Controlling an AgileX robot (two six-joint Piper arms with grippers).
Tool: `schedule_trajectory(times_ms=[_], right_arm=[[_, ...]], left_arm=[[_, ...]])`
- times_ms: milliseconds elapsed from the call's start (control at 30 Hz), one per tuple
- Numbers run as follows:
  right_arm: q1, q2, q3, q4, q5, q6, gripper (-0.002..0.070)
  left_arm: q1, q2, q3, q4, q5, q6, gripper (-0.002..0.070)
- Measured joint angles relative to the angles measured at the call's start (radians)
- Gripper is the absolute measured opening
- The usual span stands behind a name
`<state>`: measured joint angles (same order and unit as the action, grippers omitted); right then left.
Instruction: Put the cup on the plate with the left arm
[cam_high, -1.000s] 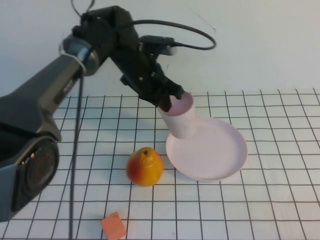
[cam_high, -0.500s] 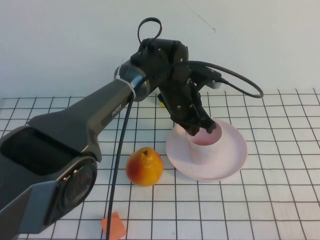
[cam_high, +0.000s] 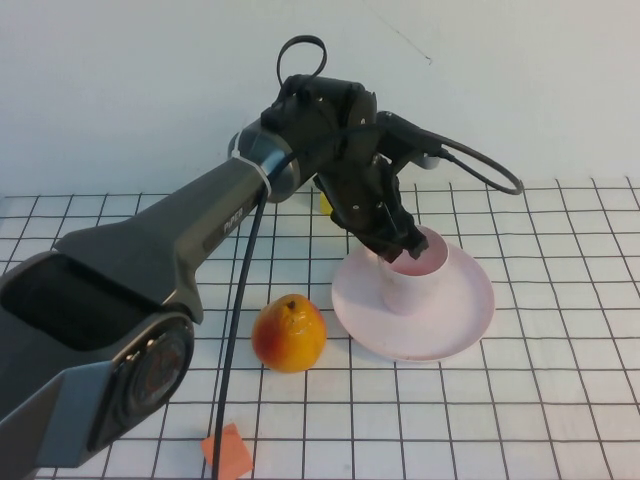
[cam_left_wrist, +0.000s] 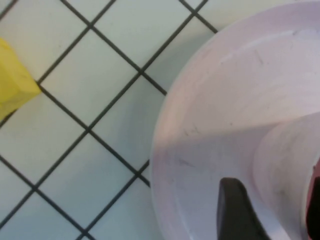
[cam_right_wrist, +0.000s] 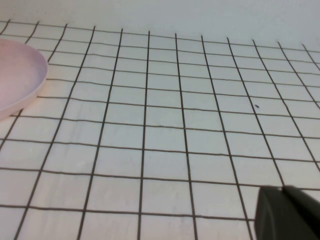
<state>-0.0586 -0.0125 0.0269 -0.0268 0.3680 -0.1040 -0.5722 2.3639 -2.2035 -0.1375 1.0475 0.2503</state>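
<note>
The left hand (cam_high: 402, 243) of the black matte left arm (cam_high: 190, 240) reaches across the white, black-gridded surface (cam_high: 560, 400) toward its far edge and is opening to release the rim of the small pale pink, slightly tapered plastic cup (cam_high: 412, 285), one finger (cam_left_wrist: 235, 210) outside the wall and the other inside the mouth. The cup stands upright on the round pale pink shallow plastic plate (cam_high: 460, 320), near the plate's middle; whether its base is fully seated cannot be told. The plate, matte with a raised rim, holds only the cup and lies near the middle of the surface, slightly toward the right edge. A rounded orange-yellow pear (cam_high: 289, 334) with a short dark stem sits on the surface just left of the plate, apart from it. A small flat orange block (cam_high: 228, 452) lies near the near edge. A small yellow block (cam_left_wrist: 12, 82) lies beyond the plate toward the far edge. The right hand (cam_right_wrist: 287, 212) shows only as a dark corner above bare grid; it is shut.
</note>
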Motion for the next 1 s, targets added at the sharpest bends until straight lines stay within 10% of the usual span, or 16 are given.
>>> schedule_trajectory(times_ms=[167, 433, 1000], right_arm=[[0.0, 0.0, 0.0, 0.0, 0.0, 0.0, -0.0002], [0.0, 0.0, 0.0, 0.0, 0.0, 0.0, -0.0002], [0.0, 0.0, 0.0, 0.0, 0.0, 0.0, -0.0002]], left_arm=[[0.0, -0.022, -0.043, 0.069, 0.007, 0.0, 0.0267], [0.0, -0.218, -0.141, 0.153, 0.012, 0.0, 0.002], [0.0, -0.654, -0.15, 0.383, 0.089, -0.17, -0.0001]])
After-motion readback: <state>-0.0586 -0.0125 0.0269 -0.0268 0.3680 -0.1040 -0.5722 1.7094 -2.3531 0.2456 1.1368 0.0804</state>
